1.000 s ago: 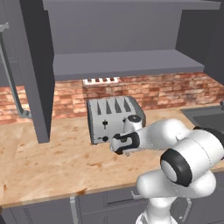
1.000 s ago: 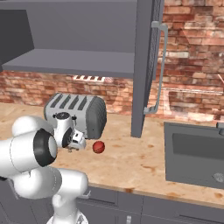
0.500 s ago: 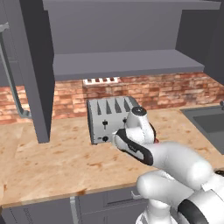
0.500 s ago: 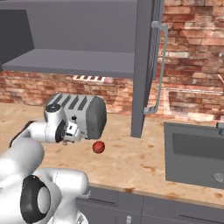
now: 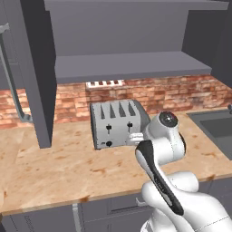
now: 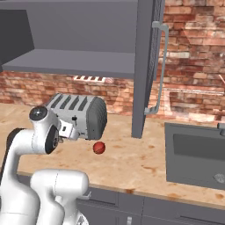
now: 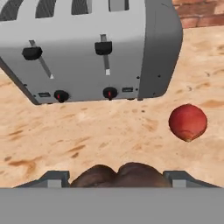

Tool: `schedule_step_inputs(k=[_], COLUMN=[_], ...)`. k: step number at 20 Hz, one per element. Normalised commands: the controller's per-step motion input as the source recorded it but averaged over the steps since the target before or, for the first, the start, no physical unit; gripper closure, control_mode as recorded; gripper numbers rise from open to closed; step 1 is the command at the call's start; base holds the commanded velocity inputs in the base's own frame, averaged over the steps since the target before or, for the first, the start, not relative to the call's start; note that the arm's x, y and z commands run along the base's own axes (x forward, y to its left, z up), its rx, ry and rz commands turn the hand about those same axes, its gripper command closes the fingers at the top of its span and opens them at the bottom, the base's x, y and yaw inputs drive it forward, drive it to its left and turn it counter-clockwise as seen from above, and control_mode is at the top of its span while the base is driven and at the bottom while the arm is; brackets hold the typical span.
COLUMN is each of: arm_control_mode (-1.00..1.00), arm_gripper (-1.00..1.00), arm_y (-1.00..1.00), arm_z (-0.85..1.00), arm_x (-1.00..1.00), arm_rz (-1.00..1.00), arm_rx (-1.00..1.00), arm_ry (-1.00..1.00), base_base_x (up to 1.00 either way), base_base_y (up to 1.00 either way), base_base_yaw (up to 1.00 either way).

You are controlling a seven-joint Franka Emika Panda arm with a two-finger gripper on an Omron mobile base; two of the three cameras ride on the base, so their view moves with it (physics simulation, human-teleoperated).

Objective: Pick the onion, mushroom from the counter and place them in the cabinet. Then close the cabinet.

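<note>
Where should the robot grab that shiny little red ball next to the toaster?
Best around the widest middle of the glossy red round onion, coming straight down from above. It lies free on the tan wood-grain counter, with the silver toaster on only one side, so open fingers could probably drop either side of it.

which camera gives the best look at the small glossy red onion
The hand view: the small glossy red onion lies large and unobstructed on the light tan wood-grain counter, right of the silver toaster. The right base view shows it small; in the left base view the arm covers that spot.
</note>
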Motion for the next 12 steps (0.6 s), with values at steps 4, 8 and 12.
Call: schedule_step_inputs(k=[4,8,12], arm_control_mode=[-1.0,-1.0,-1.0], arm_gripper=[1.0,1.0,1.0], arm_y=[-0.47,-0.44,-0.4], arm_z=[1.0,1.0,1.0], arm_x=[-0.37,-0.18,0.0], arm_rz=[-0.01,-0.05,-0.04], arm_rx=[0.01,0.04,0.02], arm_ry=[-0.19,-0.12,-0.14], base_base_x=[0.0,0.0,0.0], base_base_y=[0.0,0.0,0.0], base_base_yaw=[0.0,0.0,0.0])
